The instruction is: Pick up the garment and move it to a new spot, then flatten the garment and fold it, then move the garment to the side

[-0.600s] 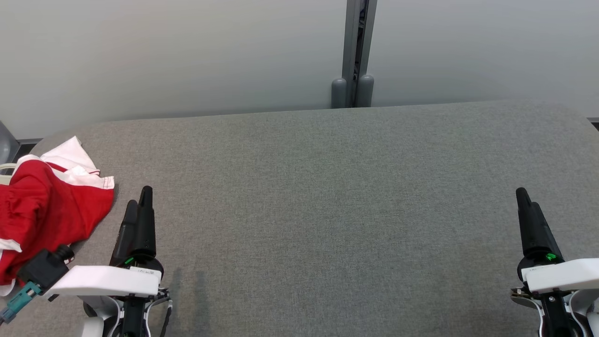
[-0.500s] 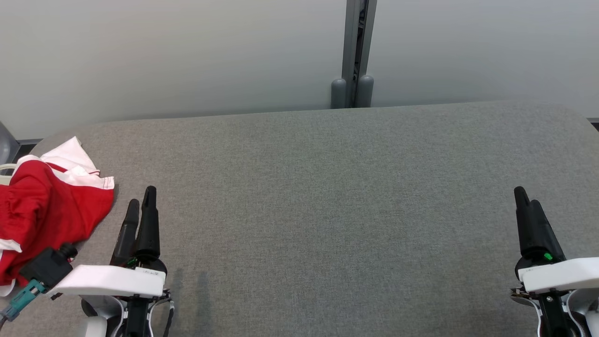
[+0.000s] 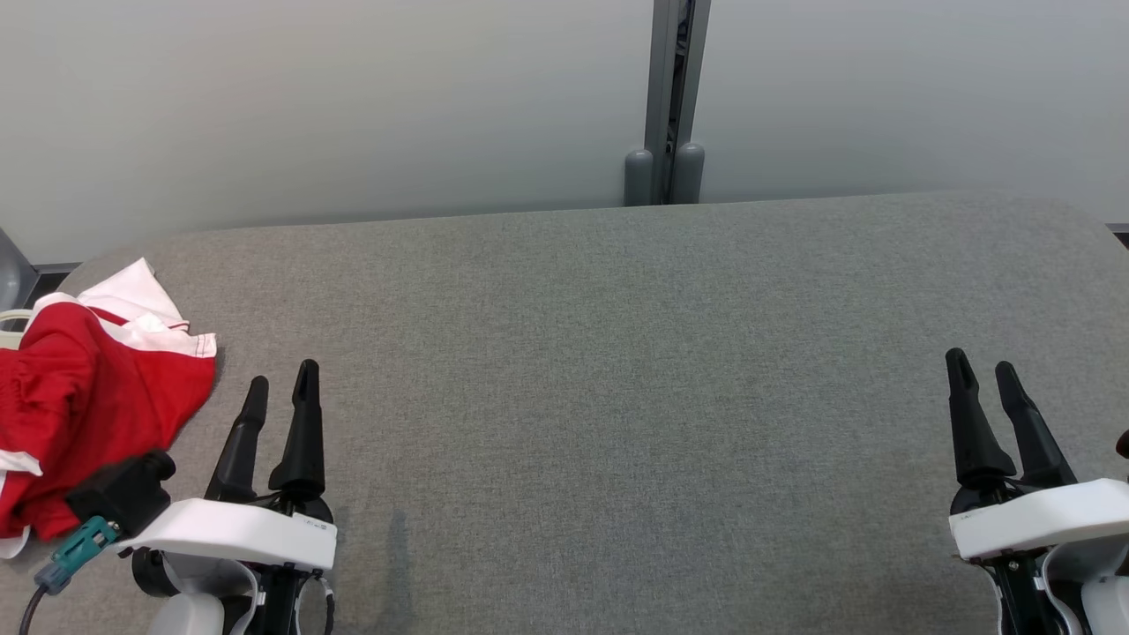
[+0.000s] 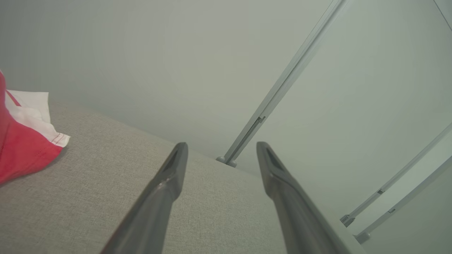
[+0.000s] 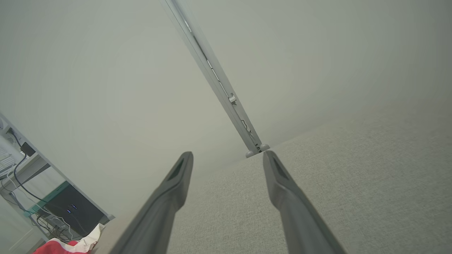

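Looks like a lab or test bay in an office-type building.
Wide grey fabric-covered table with rounded corners [image 3: 617, 353] sits flush against plain pale partition panels [image 3: 309, 106]. The panels are joined by a grey metal upright post [image 3: 672, 79] with two rounded feet at its base. In the right wrist view, far lower left, there's a pale open shelf rack [image 5: 42, 165] holding a dark electronics box with small blue lights [image 5: 70, 211]. Loose black cables [image 5: 21, 188] trail off it.

A grey cloth-covered table [image 3: 617, 353] stretches wide before me. Behind its far edge I see a pale wall [image 3: 353, 106] and an upright metal post [image 3: 675, 79]. Beyond the table's left end stands a shelf [image 5: 35, 165] holding a dark box [image 5: 70, 211].
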